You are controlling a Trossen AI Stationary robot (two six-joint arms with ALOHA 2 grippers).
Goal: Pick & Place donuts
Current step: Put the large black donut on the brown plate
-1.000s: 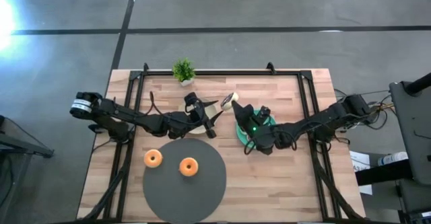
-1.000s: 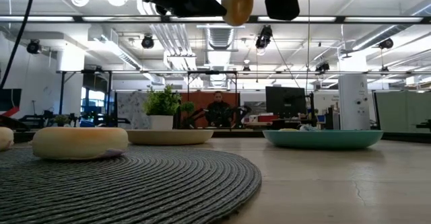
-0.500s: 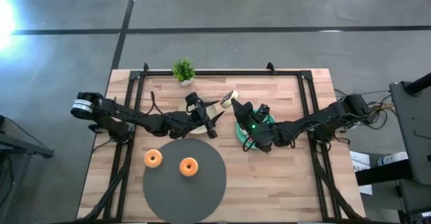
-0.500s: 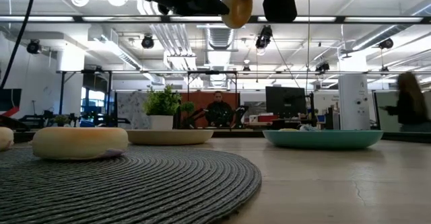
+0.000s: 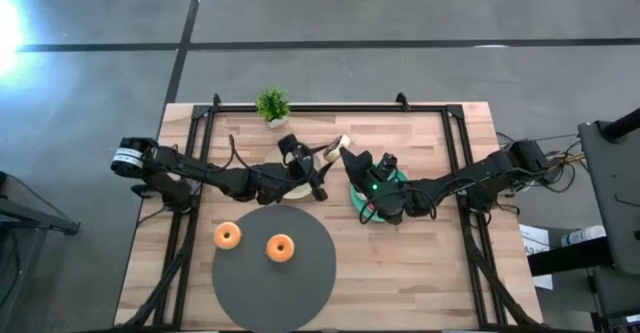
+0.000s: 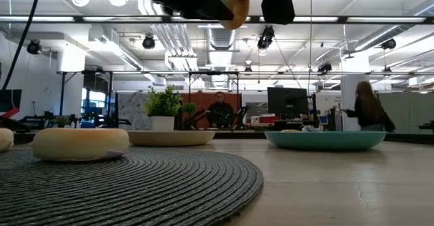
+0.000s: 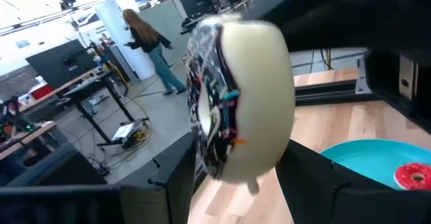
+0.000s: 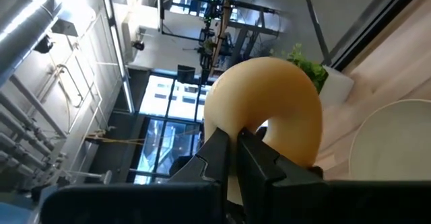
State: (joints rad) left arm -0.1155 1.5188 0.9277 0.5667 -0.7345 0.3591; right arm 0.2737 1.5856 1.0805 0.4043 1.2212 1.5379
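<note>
While a pale, cream-coloured donut (image 5: 338, 145) hangs in the air above the far middle of the table (image 5: 420, 273), the right claw (image 8: 236, 140) is pinched together on its ring, one finger passing through the hole. The left claw (image 5: 325, 163) sits close against the same donut from the other side. Whether that claw is clamped on it cannot be told, though the arrangement looks like a hand-over between the two arms. The left wrist view shows sprinkled frosting on one face of the donut, which is held on edge rather than lying flat. Two orange donuts (image 5: 227, 236) (image 5: 280, 248) lie on the dark round mat (image 5: 300, 283) at the near side. The left one sits at the mat's rim and the other further in, and both are apart from each claw. A small red donut (image 7: 412, 175) rests in the teal plate (image 7: 357, 163) beneath the right arm. A beige plate (image 6: 169, 138) beside it shows nothing inside from table height. By this reading the task is partly done, with at least one donut plated, one in transit and at least two left to collect. A potted plant (image 5: 271, 104) stands at the far edge.
</note>
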